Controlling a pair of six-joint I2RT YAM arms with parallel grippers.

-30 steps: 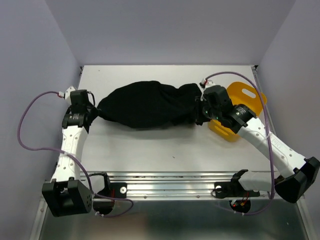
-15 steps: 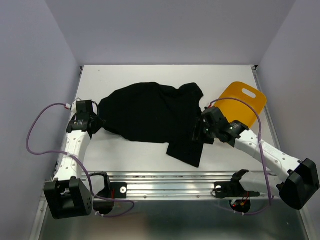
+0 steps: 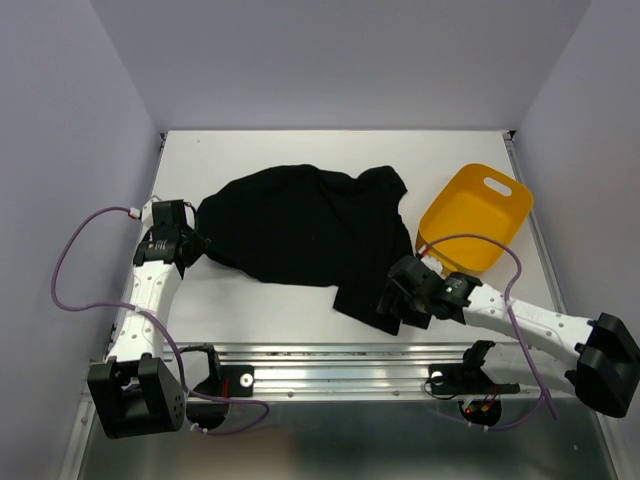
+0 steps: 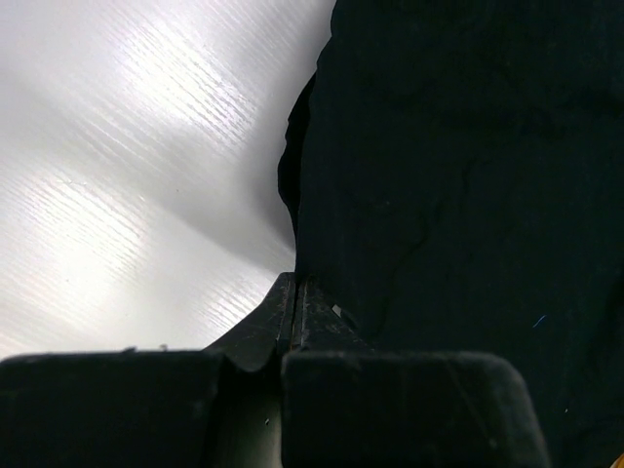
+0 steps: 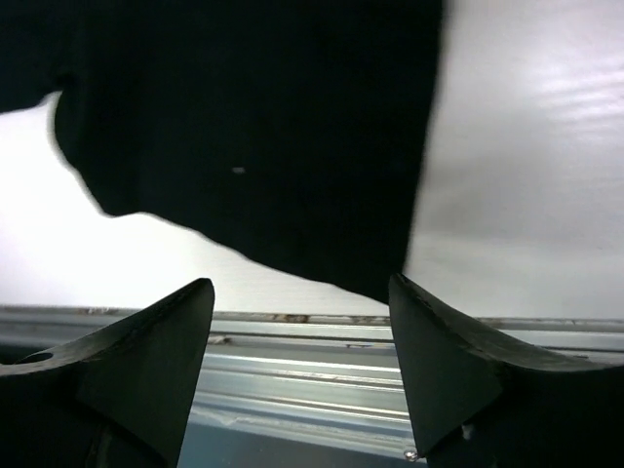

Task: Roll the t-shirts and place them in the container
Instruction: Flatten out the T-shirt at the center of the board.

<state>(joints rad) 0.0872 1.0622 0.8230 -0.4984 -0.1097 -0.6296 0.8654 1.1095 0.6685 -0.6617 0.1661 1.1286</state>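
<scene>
One black t-shirt (image 3: 300, 225) lies spread and rumpled on the white table (image 3: 260, 300), with a corner flap reaching toward the near edge. My left gripper (image 3: 198, 244) is at the shirt's left edge. In the left wrist view its fingers (image 4: 292, 285) are pressed together right where the cloth (image 4: 458, 175) begins, pinching its edge. My right gripper (image 3: 390, 303) is open and empty, low over the shirt's near right corner. In the right wrist view its gripper (image 5: 300, 283) is spread wide, with the shirt corner (image 5: 253, 146) just beyond the tips.
A yellow plastic tub (image 3: 478, 215) stands at the right, just behind my right arm and beside the shirt. A metal rail (image 3: 340, 360) runs along the table's near edge, and it also shows in the right wrist view (image 5: 302, 361). Walls enclose the table on three sides.
The shirt hung stretched between both grippers and now lies on the table. My right gripper has let go of it and moved toward the near edge, uncovering the tub. My left gripper has barely moved lately.
</scene>
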